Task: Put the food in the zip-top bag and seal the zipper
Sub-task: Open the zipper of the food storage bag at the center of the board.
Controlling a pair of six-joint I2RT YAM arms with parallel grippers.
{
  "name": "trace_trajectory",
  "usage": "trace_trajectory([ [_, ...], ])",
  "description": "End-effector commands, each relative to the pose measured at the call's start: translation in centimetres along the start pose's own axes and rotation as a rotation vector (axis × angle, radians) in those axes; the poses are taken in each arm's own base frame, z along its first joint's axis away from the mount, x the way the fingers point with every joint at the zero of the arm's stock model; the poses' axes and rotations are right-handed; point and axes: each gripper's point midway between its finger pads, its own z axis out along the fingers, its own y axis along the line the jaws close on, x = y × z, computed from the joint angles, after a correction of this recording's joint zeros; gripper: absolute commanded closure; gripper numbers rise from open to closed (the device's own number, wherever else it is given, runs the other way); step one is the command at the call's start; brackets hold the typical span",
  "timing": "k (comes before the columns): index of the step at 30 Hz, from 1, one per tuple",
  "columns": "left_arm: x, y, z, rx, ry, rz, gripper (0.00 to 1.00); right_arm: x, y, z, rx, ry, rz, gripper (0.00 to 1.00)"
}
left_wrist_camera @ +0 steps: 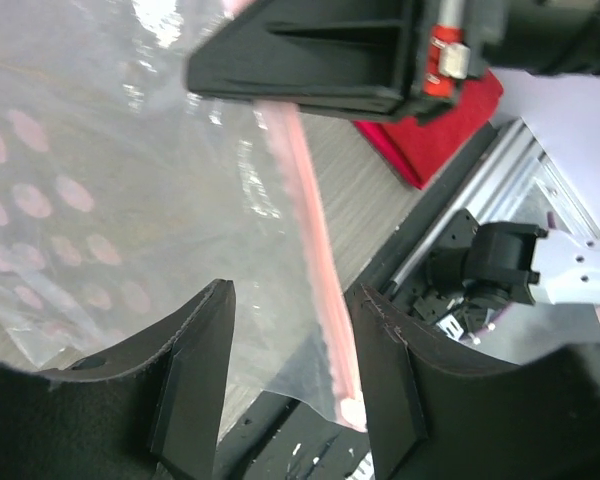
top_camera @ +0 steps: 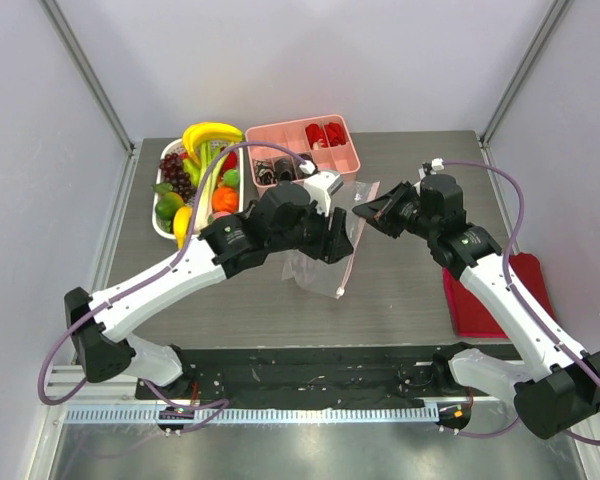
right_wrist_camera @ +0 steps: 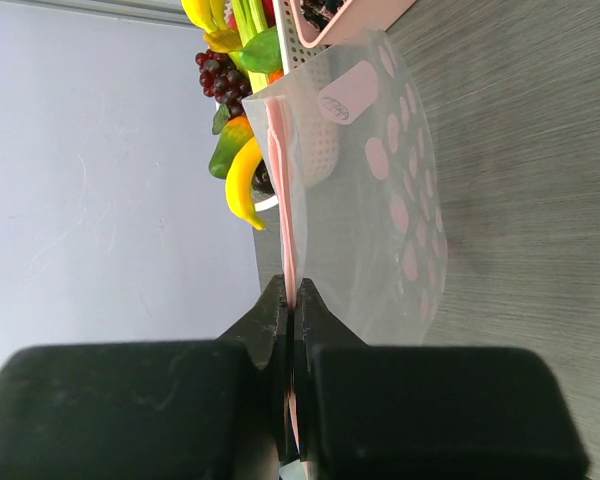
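Two robot arms meet over a clear zip-top bag [right_wrist_camera: 380, 210] at the middle of the worktop [top_camera: 400, 310]. The right claw [right_wrist_camera: 290, 300], fingers pressed together, pinches the bag's pink zipper [left_wrist_camera: 315, 230] at its far end and holds that edge raised, and the dotted plastic fans out ahead of it. The left claw [left_wrist_camera: 292, 295] stands spread just beside the right claw, with the zipper strip running through the gap between its fingers, close to one of them; whether strip and finger touch cannot be told. A small pale slider tab [top_camera: 340, 292] lies at the strip's other end, on the near side of the left claw. A pink oval sticker [right_wrist_camera: 347, 91] on the bag carries writing too small to read.

The toy food [top_camera: 195, 175], including yellow bananas [top_camera: 210, 133], purple grapes [top_camera: 175, 170] and an orange fruit [top_camera: 224, 200], sits in a white basket [top_camera: 163, 232] to the left of the left claw, apart from the bag. A pink tray [top_camera: 345, 165] stands just beyond both claws. A red cloth [top_camera: 500, 295] lies behind the right claw, under its arm.
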Motion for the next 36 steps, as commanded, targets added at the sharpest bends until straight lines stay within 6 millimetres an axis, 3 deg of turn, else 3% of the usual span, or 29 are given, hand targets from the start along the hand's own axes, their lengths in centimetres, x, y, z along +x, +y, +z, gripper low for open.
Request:
trace_trajectory([
  [1,0.0,-1.9,-0.4,0.06,-0.003,0.037,0.45,-0.6,1.1,-0.6,-0.033,-0.036,-0.025,0.99],
  [7,0.8,-2.2,0.5,0.034,0.019,0.06,0.47,-0.7,1.1,-0.7,-0.028,-0.038,-0.022,0.99],
  [13,1.4,-0.5,1.3,-0.049,0.035,0.067,0.55,-0.6,1.2,-0.7,-0.03,-0.034,-0.025,0.99],
  [20,1.4,-0.3,1.6,-0.056,0.038,0.061,0.62,-0.5,1.2,-0.7,-0.036,-0.029,-0.025,0.99],
  [36,0.7,-1.7,1.6,0.035,0.02,0.004,0.57,-0.1,1.2,-0.9,-0.049,-0.016,-0.028,0.99],
])
